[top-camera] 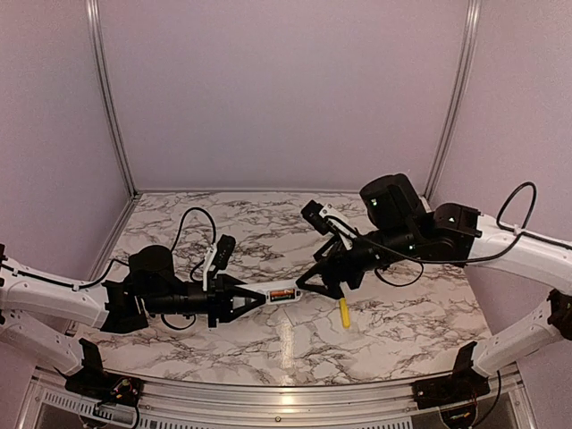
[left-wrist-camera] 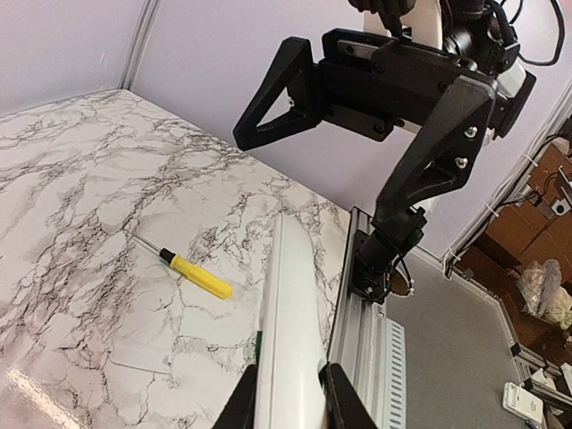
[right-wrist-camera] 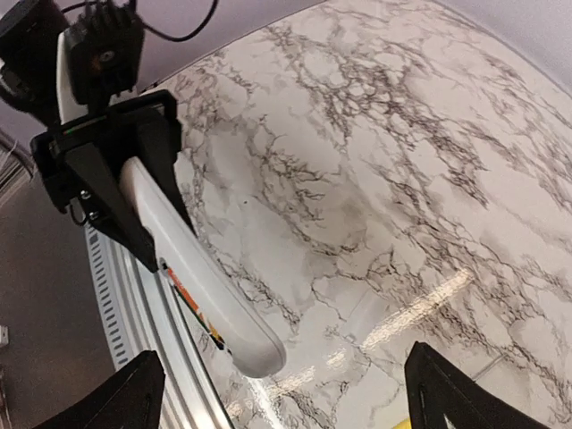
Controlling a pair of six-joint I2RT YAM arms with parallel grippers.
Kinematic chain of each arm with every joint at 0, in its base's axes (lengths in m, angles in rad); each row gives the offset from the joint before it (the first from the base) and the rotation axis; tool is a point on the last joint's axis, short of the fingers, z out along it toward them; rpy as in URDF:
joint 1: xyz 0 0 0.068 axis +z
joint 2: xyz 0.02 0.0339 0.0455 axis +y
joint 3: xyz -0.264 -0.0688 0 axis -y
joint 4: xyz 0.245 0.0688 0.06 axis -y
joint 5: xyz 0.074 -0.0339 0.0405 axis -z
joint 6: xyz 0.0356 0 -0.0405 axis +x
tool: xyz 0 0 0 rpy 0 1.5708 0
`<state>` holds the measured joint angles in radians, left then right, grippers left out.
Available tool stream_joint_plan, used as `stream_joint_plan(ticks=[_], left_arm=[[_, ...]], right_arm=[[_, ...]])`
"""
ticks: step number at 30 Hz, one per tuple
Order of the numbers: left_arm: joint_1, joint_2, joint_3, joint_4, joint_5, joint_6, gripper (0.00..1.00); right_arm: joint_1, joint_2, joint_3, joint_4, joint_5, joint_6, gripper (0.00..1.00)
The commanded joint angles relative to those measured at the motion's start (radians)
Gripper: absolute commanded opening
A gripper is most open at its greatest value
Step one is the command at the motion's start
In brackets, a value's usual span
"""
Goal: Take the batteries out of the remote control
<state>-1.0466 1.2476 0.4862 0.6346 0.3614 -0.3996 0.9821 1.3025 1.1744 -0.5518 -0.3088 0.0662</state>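
Note:
My left gripper (top-camera: 257, 298) is shut on one end of the white remote control (top-camera: 279, 293) and holds it level above the table. The left wrist view shows the remote (left-wrist-camera: 290, 331) pinched between my fingers (left-wrist-camera: 342, 407). An orange-red battery (top-camera: 283, 293) shows in the remote's side, and as an orange and dark strip in the right wrist view (right-wrist-camera: 189, 306). I cannot make out the dark battery on its own. My right gripper (top-camera: 318, 279) is open and empty at the remote's free end, not touching it. In its own view the remote (right-wrist-camera: 206, 286) lies ahead of its spread fingers (right-wrist-camera: 121, 402).
A yellow-handled screwdriver (top-camera: 344, 314) lies on the marble table (top-camera: 402, 304) just right of the remote, and shows in the left wrist view (left-wrist-camera: 200, 275). A flat pale rectangular piece (left-wrist-camera: 143, 356) lies on the table nearby. The metal front rail (left-wrist-camera: 357, 340) runs along the table's front edge.

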Motion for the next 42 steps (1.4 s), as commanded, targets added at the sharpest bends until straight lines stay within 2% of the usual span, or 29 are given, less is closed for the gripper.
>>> stream_joint_plan(ticks=[1, 6, 8, 14, 19, 22, 28, 35, 40, 42], left_arm=[[-0.004, 0.008, -0.003, 0.033, -0.154, -0.049, 0.00], [-0.004, 0.038, -0.010, 0.084, -0.251, -0.112, 0.00], [-0.004, 0.051, -0.018, 0.107, -0.273, -0.133, 0.00], [-0.004, 0.036, -0.060, 0.155, -0.324, -0.156, 0.00], [-0.004, -0.010, -0.086, 0.153, -0.395, -0.154, 0.00], [-0.003, -0.020, -0.092, 0.153, -0.428, -0.157, 0.00], [-0.003, -0.007, -0.092, 0.165, -0.400, -0.177, 0.00], [-0.003, -0.023, -0.097, 0.157, -0.402, -0.180, 0.00], [-0.003, -0.018, -0.098, 0.158, -0.399, -0.181, 0.00], [-0.004, -0.019, -0.097, 0.158, -0.398, -0.182, 0.00]], right_arm=[[-0.002, -0.082, -0.118, 0.094, 0.449, 0.328, 0.90], [0.044, -0.148, -0.332, 0.202, 0.596, 0.514, 0.85], [0.087, -0.138, -0.365, 0.197, 0.688, 0.585, 0.85], [0.196, -0.034, -0.403, 0.160, 0.910, 0.848, 0.82], [0.264, 0.128, -0.422, 0.222, 0.988, 0.950, 0.78], [0.328, 0.224, -0.397, 0.192, 1.099, 1.043, 0.76], [0.385, 0.314, -0.410, 0.188, 1.279, 1.182, 0.75], [0.380, 0.306, -0.596, 0.423, 1.353, 1.198, 0.67], [0.376, 0.261, -0.754, 0.755, 1.342, 1.040, 0.63], [0.375, 0.265, -0.783, 0.831, 1.338, 0.998, 0.62]])
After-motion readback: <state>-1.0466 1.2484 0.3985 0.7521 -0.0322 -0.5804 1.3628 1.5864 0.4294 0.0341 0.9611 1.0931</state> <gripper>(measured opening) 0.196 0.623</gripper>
